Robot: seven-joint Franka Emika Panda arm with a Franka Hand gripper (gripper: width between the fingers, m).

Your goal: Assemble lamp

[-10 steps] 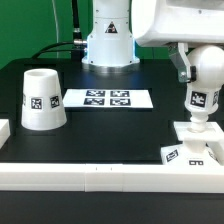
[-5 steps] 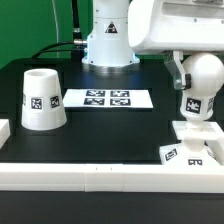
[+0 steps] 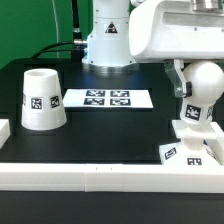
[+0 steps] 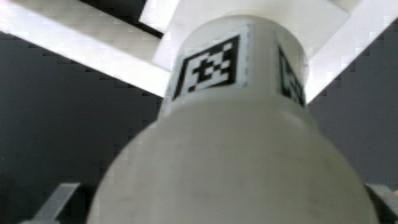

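Note:
The white ball-shaped bulb [image 3: 203, 84] hangs upright at the exterior view's right, its tagged neck [image 3: 194, 112] pointing down at the top of the low square base [image 3: 193, 143]. I cannot tell whether the neck is seated in the base. My gripper [image 3: 200, 82] is shut on the bulb's round head. In the wrist view the bulb [image 4: 222, 140] fills the picture, and two grey fingers show beside it. The tapered shade [image 3: 42, 98] stands mouth-up at the exterior view's left, away from the gripper.
The marker board [image 3: 106, 99] lies flat in the middle of the black table. A long white border rail [image 3: 100, 174] runs along the front edge, with a short piece [image 3: 4, 130] at the left. The arm's white pedestal [image 3: 108, 45] stands behind.
The gripper has come down with the bulb and shifted slightly to the exterior view's left, bringing the bulb's neck onto the base's top. The shade has not moved.

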